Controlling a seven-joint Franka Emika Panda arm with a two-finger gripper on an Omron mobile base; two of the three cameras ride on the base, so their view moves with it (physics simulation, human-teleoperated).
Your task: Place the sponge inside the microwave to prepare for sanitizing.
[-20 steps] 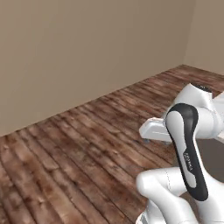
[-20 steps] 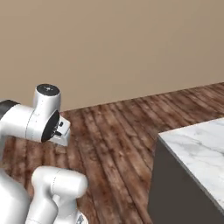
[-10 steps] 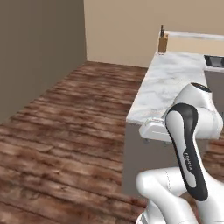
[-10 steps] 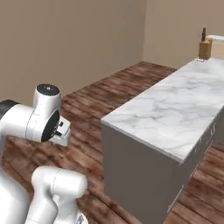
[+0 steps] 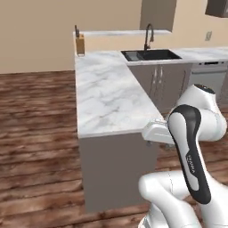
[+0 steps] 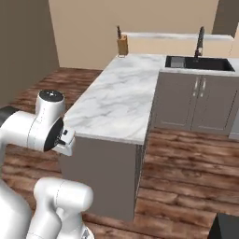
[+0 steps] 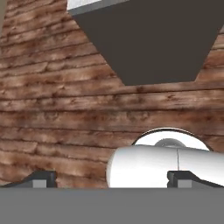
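A home kitchen, shown by a marble counter (image 5: 107, 93) running out as a peninsula over grey cabinets (image 6: 196, 105), a black sink (image 5: 151, 55) with a curved tap (image 5: 148, 35), a knife block (image 5: 80, 44), and wooden plank floor (image 5: 35, 116).

Polished white marble with grey veining on the counter top (image 5: 107, 93), faintly glossy. Matt dark grey panel on the counter end (image 6: 109, 179) below that top; same flat grey on the cabinet doors (image 6: 198, 105) with slim, metal-looking handles. Matt black sink basin (image 5: 151, 55) set into the marble, dark faucet (image 5: 148, 36) behind it, possibly metal. Light wooden knife block (image 5: 80, 44) at the marble's far corner. Rough, worn brown wood planks for the floor (image 7: 57, 109) around the counter. Smooth matt beige wall (image 6: 84, 28) beyond.
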